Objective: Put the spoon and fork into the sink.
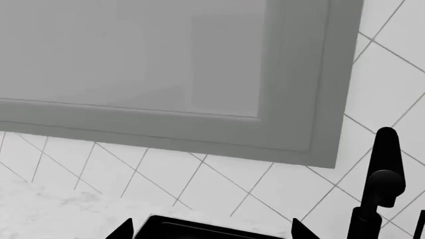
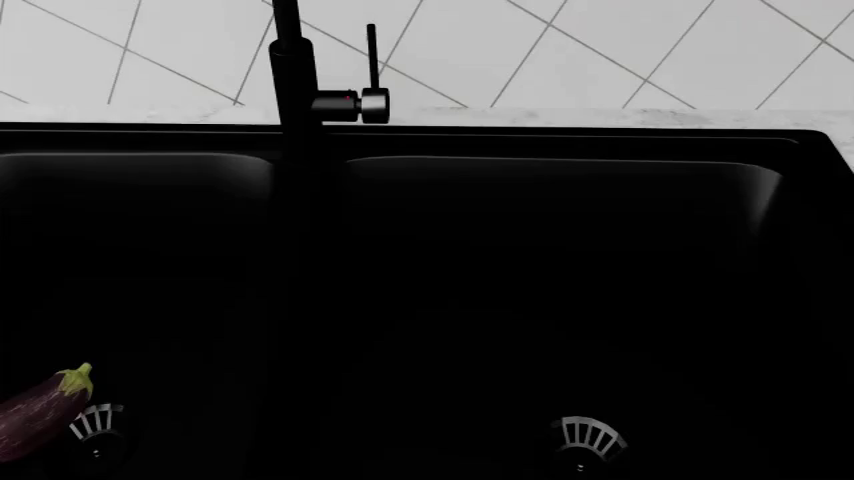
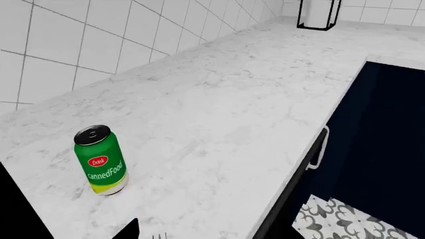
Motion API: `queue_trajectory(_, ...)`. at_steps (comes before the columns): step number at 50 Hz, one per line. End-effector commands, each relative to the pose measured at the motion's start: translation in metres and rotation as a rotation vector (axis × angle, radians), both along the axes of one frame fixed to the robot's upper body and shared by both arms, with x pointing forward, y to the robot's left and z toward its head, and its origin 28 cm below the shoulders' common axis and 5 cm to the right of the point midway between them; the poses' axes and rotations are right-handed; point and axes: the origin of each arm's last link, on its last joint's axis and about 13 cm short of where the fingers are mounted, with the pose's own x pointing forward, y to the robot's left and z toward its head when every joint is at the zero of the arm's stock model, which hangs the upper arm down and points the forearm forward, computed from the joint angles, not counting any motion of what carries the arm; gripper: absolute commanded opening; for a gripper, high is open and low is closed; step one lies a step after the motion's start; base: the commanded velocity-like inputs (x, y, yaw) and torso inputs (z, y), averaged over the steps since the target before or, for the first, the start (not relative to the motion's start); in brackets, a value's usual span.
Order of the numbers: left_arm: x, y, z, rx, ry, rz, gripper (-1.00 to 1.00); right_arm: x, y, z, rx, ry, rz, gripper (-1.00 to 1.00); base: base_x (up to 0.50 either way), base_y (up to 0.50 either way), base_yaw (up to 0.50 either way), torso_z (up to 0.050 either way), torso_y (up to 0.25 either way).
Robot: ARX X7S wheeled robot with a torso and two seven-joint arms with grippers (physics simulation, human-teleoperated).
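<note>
Black sink fills the head view; eggplant lies in the basin left of the faucet, beside its drain strainer. Green can stands upright on the bench. Fork tines barely show near the can. Spoon unseen. Both tools' state: cannot tell.

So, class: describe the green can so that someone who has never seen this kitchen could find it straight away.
Start at the white marble counter that runs along the tiled wall. The can stands upright on it, near the wall. It is bright green with a red oval reading "Drink", the words "canned Food" and a dark top, the only coloured thing on that pale surface.
</note>
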Motion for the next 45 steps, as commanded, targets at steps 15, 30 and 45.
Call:
queue_trajectory(15,0.002,-0.002,-0.003,-0.024,0.013,-0.016,1.0,0.015,0.001,-0.042,0.096,0.105,0.065,1.0,0.0,0.0,0.0,0.0,0.0)
queue_trajectory(30,0.001,-0.002,-0.004,-0.022,0.016,-0.015,1.0,0.015,0.002,-0.058,0.099,0.181,0.1,1.0,0.0,0.0,0.0,0.0,0.0)
queue_trajectory(45,0.002,-0.003,-0.004,-0.017,0.018,-0.019,1.0,0.026,0.003,-0.07,0.119,0.186,0.144,1.0,0.0,0.0,0.0,0.0,0.0)
